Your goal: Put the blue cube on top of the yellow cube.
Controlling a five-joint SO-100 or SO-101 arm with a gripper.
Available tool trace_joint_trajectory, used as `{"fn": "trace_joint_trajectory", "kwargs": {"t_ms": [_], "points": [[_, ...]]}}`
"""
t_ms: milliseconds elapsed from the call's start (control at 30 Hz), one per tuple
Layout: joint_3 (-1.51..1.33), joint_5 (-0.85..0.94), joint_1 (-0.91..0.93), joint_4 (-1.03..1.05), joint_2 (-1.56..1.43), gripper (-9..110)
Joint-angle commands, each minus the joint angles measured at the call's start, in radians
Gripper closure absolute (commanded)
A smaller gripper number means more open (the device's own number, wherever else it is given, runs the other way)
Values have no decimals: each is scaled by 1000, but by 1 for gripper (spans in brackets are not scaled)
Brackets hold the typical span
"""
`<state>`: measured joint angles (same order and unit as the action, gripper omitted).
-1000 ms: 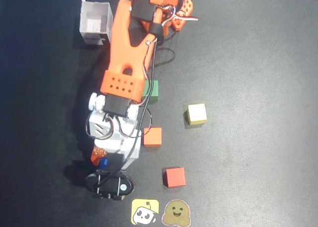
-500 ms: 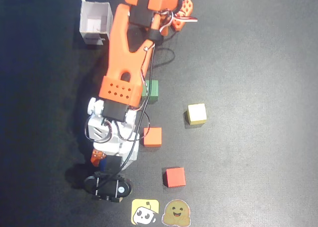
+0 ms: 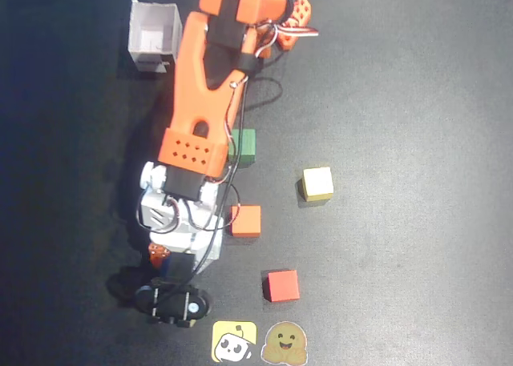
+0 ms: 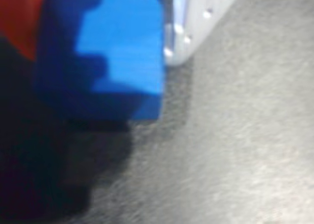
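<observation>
On my overhead feed, reading left to right: a small open white box (image 3: 154,36) sits at the upper left of the dark table (image 3: 417,102), and beside it my orange arm (image 3: 210,78) reaches down the frame from its base at the top. Its white wrist section sits near the middle left, and the gripper (image 3: 170,295) ends low on the left, a black motor block covering whatever is under it. A green cube (image 3: 244,145) peeks out from beside the arm's lower edge. Below it, an orange cube (image 3: 246,220) lies just beside the white wrist. A red cube (image 3: 282,285) rests lower and further right, near two flat stickers at the bottom edge: a yellow sticker (image 3: 234,341) with a cartoon face and a brown sticker (image 3: 286,343) just to its right. The yellow cube (image 3: 317,183) stands alone right of centre, its top whitish, well apart from the gripper.

On my wrist feed, the blue cube (image 4: 122,52) fills the upper left, blurred and very close. An orange-red finger (image 4: 17,18) lies against its left side and a pale finger (image 4: 194,23) presses its right edge, so the gripper (image 4: 105,42) is pinching the blue cube. I cannot tell whether the cube touches the grey surface below; a dark shadow spreads under it.
</observation>
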<state>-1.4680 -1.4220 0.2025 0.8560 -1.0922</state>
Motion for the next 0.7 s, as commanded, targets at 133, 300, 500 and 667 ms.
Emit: {"fn": "trace_joint_trajectory", "kwargs": {"t_ms": [133, 300, 500, 667], "points": [[25, 6, 9, -12, -8, 94], [25, -3, 9, -8, -12, 94], [23, -29, 5, 63, -89, 93], [-6, -58, 6, 149, -210, 93]]}}
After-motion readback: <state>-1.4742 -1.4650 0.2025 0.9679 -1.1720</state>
